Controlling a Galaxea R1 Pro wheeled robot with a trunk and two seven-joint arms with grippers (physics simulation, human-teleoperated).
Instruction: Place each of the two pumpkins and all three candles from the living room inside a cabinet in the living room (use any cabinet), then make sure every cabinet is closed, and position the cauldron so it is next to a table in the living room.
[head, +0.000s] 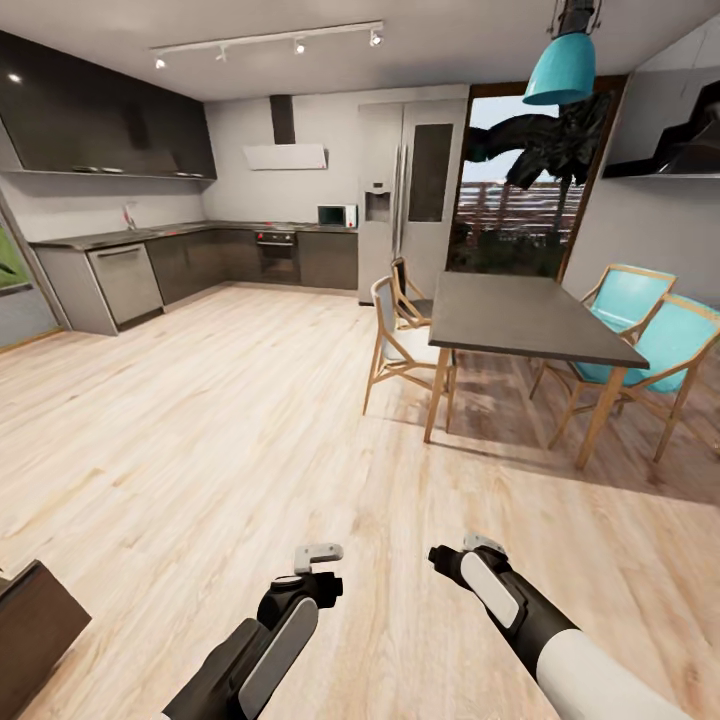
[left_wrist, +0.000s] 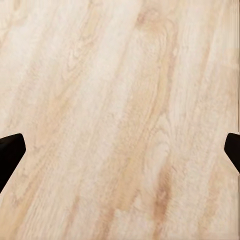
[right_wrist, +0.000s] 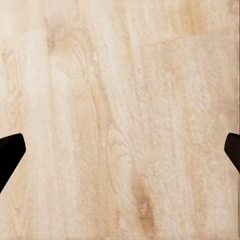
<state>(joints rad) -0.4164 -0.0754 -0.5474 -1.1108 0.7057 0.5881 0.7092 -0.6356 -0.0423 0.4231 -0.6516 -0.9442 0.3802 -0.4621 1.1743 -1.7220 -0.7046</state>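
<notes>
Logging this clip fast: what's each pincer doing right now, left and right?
Left pincer: open, empty, above bare wood floor.
Right pincer: open, empty, also above the floor.

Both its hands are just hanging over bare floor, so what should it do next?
Probably turn the base to look elsewhere. The left gripper and right gripper are open and empty over the plank floor, facing a kitchen and dining table.

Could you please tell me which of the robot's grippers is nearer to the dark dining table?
The right gripper. It hangs over the plank floor more nearly below the dining table; the left gripper sits further to the left, farther from it. Both are well short of the table.
</notes>
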